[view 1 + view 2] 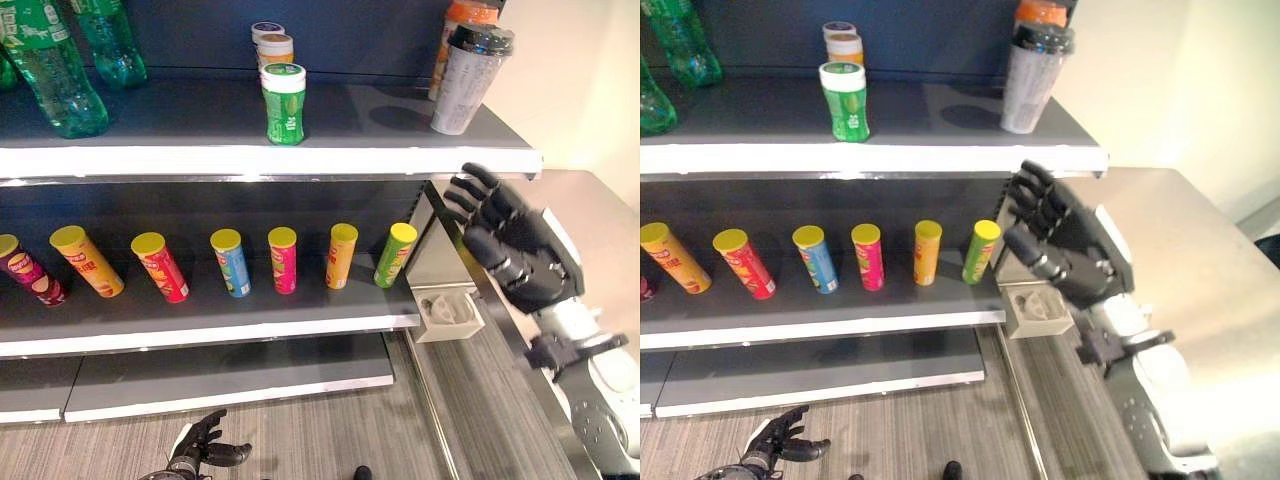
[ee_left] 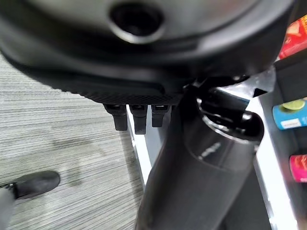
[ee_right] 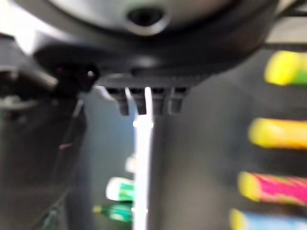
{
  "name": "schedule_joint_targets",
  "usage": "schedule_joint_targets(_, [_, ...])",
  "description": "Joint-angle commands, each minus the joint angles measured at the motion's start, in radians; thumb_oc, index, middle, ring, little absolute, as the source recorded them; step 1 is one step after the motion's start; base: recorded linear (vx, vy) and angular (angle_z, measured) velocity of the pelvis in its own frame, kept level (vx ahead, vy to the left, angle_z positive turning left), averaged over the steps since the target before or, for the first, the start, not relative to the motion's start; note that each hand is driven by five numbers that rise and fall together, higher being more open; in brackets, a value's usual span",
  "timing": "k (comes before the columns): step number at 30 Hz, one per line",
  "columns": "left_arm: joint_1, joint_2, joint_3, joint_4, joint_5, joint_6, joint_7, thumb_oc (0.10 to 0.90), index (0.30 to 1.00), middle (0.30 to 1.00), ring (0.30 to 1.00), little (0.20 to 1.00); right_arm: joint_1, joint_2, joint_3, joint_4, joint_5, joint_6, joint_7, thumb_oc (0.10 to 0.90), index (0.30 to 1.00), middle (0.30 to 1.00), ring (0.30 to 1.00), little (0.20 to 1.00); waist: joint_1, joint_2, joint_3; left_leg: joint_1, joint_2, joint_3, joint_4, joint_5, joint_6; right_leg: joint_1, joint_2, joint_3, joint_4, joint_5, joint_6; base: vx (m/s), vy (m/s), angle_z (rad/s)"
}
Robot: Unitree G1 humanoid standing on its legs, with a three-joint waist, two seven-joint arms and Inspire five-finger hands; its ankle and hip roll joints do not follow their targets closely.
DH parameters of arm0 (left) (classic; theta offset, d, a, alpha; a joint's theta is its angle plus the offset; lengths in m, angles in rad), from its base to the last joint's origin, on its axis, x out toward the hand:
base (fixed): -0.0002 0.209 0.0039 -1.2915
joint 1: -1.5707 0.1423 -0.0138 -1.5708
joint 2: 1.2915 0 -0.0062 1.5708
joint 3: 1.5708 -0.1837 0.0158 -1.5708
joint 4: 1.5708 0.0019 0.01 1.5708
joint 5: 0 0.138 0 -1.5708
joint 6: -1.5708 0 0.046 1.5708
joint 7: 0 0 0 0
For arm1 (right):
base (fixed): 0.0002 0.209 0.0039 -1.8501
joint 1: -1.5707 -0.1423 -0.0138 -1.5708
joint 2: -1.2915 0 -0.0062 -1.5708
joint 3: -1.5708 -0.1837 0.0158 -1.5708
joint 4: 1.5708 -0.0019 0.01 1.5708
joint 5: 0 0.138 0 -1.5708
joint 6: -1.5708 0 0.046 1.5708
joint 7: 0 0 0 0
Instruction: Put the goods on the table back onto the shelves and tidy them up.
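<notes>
- Right hand (image 1: 520,245) raised at the shelf's right end, level w/ the middle shelf (image 1: 200,325); fingers (image 1: 1038,190) spread, only loosely bent, holding nothing.
- Left hand (image 1: 200,445) low down over the striped floor (image 1: 300,440), in front of the bottom shelf (image 1: 230,385); fingers relaxed and part open, nothing in it.
- Top shelf (image 1: 250,158): green jar (image 1: 284,103) w/ white lid near the front edge, two more small jars (image 1: 272,42) lined up behind it.
- Two green bottles (image 1: 50,65) on the top shelf's left part.
- Whitish-grey cup (image 1: 468,80) w/ dark lid at the top shelf's right end, an orange bottle (image 1: 460,30) just behind it.
- Middle shelf: row of chip cans, all yellow-lidded, standing upright, spaced apart.
- Left to right: dark red can (image 1: 30,275) partly cut off by the edge, orange can (image 1: 88,261), red can (image 1: 160,267), blue can (image 1: 231,262), pink can (image 1: 283,259), yellow can (image 1: 341,255), green can (image 1: 395,254).
- Green can is the one nearest the right hand, not touching it.
- Small white holder (image 1: 448,313) fixed at the shelf's right end, just below the right hand.
- Pale table (image 1: 1200,270) to the right, behind the right arm; no goods visible on the part that shows.
</notes>
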Motion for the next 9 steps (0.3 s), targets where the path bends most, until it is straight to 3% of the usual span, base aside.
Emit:
schedule_joint_targets(1, [-0.049,0.075,0.018,-0.010,0.028,-0.043,-0.018,0.800,0.900,0.900,0.900,0.900,-0.050,-0.047,-0.053,-0.023,0.019,-0.020,0.075,0.800,0.900,0.900,0.900,0.900,0.016,-0.021,-0.020,0.031,0.045,0.087,0.004,-0.085,-0.046,0.045,-0.076,-0.029,0.015,-0.051,0.100,0.00,0.000,0.00])
schedule_joint_targets(5, [-0.050,0.070,0.016,0.002,0.039,-0.045,-0.035,0.800,0.900,0.900,0.900,0.900,0.065,-0.072,-0.034,0.080,-0.061,0.033,0.127,0.800,0.900,0.900,0.900,0.900,0.002,-0.022,-0.015,0.030,0.049,0.093,0.004,-0.081,-0.050,0.040,-0.075,-0.027,0.015,-0.049,0.100,-0.02,-0.012,-0.05])
schedule_joint_targets(8, [-0.062,0.067,0.011,0.011,0.034,-0.041,-0.040,0.800,0.900,0.900,0.900,0.900,0.119,-0.113,0.020,0.203,-0.258,0.038,0.117,0.800,0.900,0.900,0.900,0.900,-0.008,-0.026,-0.009,0.029,0.052,0.096,0.004,-0.077,-0.052,0.039,-0.075,-0.026,0.017,-0.046,0.100,-0.01,-0.004,0.00])
schedule_joint_targets(9, [-0.062,0.067,0.011,0.011,0.034,-0.041,-0.040,0.800,0.900,0.900,0.900,0.900,0.119,-0.113,0.020,0.203,-0.258,0.038,0.117,0.800,0.900,0.900,0.900,0.900,-0.008,-0.026,-0.009,0.029,0.052,0.096,0.004,-0.077,-0.052,0.039,-0.075,-0.026,0.017,-0.046,0.100,0.00,0.000,0.00])
